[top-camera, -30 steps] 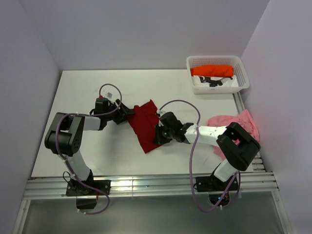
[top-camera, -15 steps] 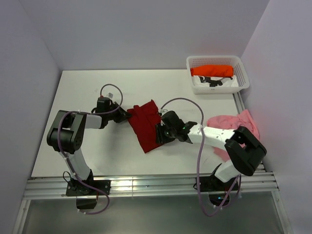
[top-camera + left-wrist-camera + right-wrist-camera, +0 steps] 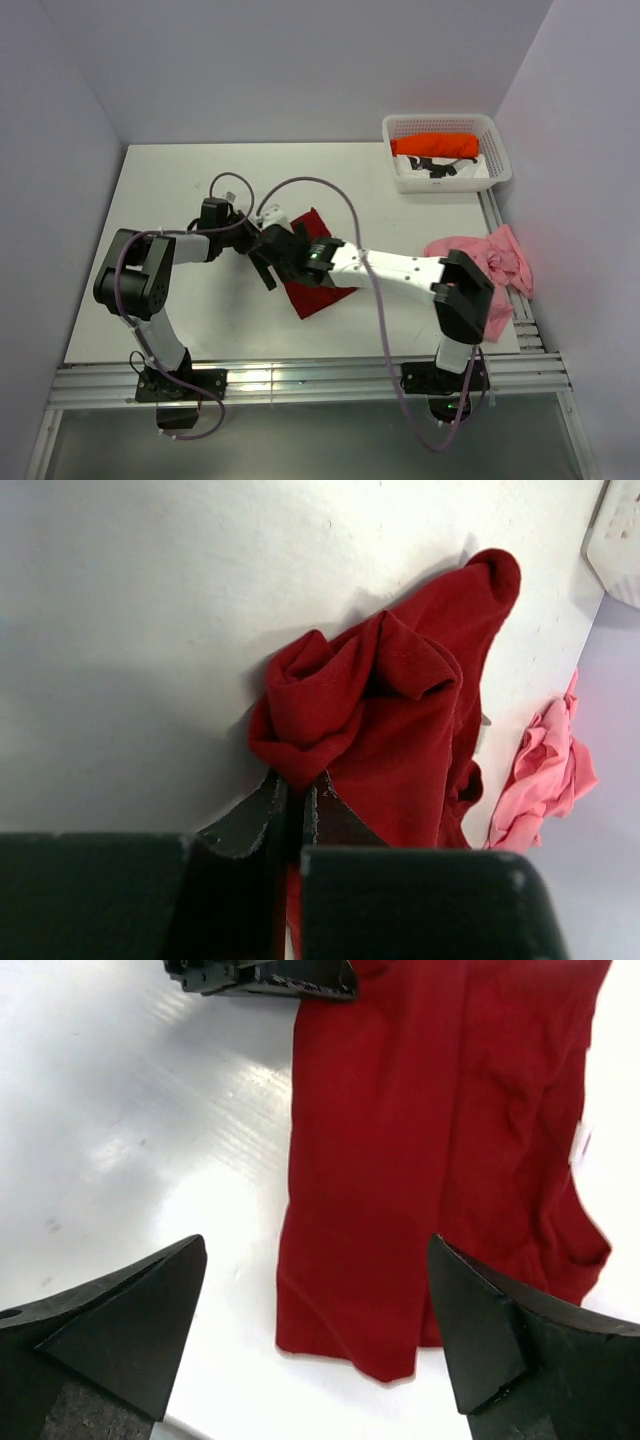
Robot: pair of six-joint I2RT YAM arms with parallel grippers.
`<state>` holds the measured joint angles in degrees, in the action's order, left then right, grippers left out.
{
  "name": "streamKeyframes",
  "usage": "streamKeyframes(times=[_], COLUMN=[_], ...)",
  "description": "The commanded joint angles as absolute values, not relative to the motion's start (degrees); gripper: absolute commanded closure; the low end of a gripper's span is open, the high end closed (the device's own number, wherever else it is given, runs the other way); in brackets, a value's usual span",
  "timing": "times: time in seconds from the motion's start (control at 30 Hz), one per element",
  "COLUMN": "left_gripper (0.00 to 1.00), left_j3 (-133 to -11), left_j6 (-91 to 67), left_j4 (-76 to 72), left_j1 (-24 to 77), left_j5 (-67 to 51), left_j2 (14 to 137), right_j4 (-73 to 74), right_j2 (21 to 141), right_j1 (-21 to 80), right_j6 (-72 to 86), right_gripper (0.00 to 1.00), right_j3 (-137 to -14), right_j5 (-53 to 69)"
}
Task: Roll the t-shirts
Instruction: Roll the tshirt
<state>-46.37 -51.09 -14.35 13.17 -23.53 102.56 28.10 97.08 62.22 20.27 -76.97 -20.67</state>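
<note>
The left claw (image 3: 295, 792) was clenched, its two dark jaws pressed almost together on a bunched fold of the dark red t-shirt (image 3: 400, 710), with a sliver of red cloth showing in the slit between them. Right at its tips the cloth was gathered into a rumpled knot. Beyond that the shirt spread away from the claw in a flatter sheet across the white table (image 3: 130, 600).

The right claw (image 3: 315, 1250) was released, its jaws spread wide and holding nothing. It hung over the dark red t-shirt, which lay directly under and between its jaws as a long folded strip, the strip's ragged lower edge closest to the claw. Ahead of the right claw's tips, at the far end of that strip, sat the dark body of the left claw.

In the overhead view the two claws met over the shirt's left edge, close together. Farther off, past the shirt from the left claw's tips, the pale pink t-shirt (image 3: 545, 780) lay crumpled at the table's right edge. Farthest away, the orange t-shirt (image 3: 435, 145) lay in the white basket (image 3: 400, 125) at the back right corner.
</note>
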Motion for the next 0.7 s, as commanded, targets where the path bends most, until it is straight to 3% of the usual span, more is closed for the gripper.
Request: streamKeyframes(times=[0.0, 0.23, 0.67], left_gripper=[1.0, 1.0, 1.0], left_j3=[-48.1, -48.5, -49.7], left_j6=[-49.7, -51.0, -51.1], left_j4=[-11.5, -10.0, -8.2], left_j1=[13.6, 13.6, 13.6], left_j5=[-26.7, -28.6, -29.9], left_j2=[99.5, 97.3, 97.3], right_j4=[36.9, 44.0, 48.9], right_j2=[103.3, 117.9, 129.3], right_j1=[66.4, 71.2, 73.9], right_j6=[19.7, 23.4, 28.4], right_gripper=[0.03, 0.03, 0.03], right_j3=[-83.3, -95.6, -99.4], right_j5=[-34.1, -47.5, -61.3])
